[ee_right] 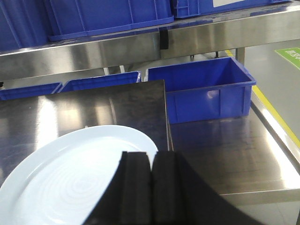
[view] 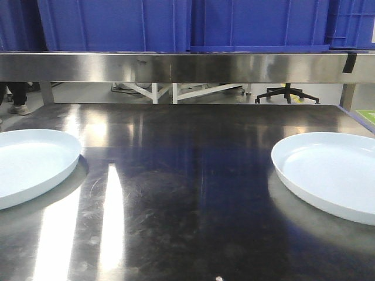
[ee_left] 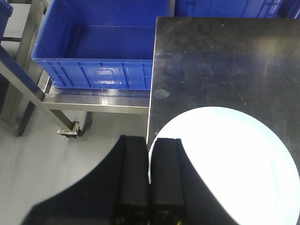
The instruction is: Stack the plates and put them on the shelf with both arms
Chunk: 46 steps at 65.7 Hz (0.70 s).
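Well apart on the surface [view: 187, 175], the left plate [view: 29, 164] and right plate [view: 334, 172] are cut off. My left claw [ee_left: 150, 141] hides part of the former's rim; my right claw [ee_right: 151, 155], closed, hides the latter's.

Overhead lights streak white glare down the dark brushed-steel counter [view: 193, 193]; the pale round plate [ee_left: 234, 164] near its left edge blows out white.

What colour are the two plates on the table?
Both plain pale bluish-white: left plate and right plate, clearest in the front view.
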Tool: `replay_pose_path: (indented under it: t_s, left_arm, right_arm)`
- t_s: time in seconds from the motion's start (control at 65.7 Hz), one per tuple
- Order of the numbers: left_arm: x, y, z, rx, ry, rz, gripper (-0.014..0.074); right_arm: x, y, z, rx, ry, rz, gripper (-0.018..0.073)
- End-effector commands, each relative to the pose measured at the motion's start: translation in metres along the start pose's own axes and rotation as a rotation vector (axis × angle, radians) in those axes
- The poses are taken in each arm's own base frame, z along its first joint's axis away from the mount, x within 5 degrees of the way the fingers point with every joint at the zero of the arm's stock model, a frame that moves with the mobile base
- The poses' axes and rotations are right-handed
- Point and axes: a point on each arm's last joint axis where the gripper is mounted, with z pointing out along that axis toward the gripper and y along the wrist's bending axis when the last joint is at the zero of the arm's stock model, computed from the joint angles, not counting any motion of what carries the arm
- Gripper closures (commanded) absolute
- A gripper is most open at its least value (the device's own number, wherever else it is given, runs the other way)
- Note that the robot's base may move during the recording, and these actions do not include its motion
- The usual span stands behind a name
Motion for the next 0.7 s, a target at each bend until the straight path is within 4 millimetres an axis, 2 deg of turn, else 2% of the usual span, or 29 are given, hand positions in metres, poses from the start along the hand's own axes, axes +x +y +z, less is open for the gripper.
replay_pose_path:
  t_s: [0.0,0.091,0.152,0.243,0.289,0.365,0.456,0.609,0.685]
  left_arm:
    - [-0.016,0.000,-0.010,0.008,-0.109,-0.006,0.0513]
    - [-0.016,0.000,-0.010,0.008,-0.109,-0.006,0.0513]
    - [-0.016,0.000,-0.010,0.008,-0.109,-0.006,0.0513]
    - [-0.015,0.000,-0.010,0.009,-0.103,-0.008,0.0513]
    - [-0.014,0.000,-0.010,0.010,-0.097,-0.009,0.0513]
    - [-0.013,0.000,-0.010,0.008,-0.079,-0.009,0.0513]
    - [-0.012,0.000,-0.010,0.008,-0.071,-0.009,0.0513]
    - [-0.012,0.000,-0.010,0.008,-0.071,-0.009,0.0513]
    - [-0.012,0.000,-0.010,0.010,-0.071,-0.012,0.0513]
  right_arm:
    - [-0.012,0.004,-0.002,-0.040,-0.148,-0.001,0.0512]
    - [-0.034,0.010,-0.009,-0.117,-0.382,0.037,0.0512]
    - [-0.051,0.013,-0.015,-0.135,-0.452,0.038,0.0512]
    - [-0.075,0.016,-0.014,-0.070,-0.279,0.026,0.0512]
    - [-0.084,0.016,-0.010,-0.030,-0.186,-0.034,0.0512]
    - [-0.101,0.018,0.005,0.017,-0.053,-0.128,0.0512]
    - [-0.115,0.021,0.037,0.035,0.090,-0.155,0.0512]
    - [-0.120,0.023,0.087,0.065,0.278,-0.162,0.0512]
    - [-0.121,0.024,0.103,0.064,0.305,-0.158,0.0512]
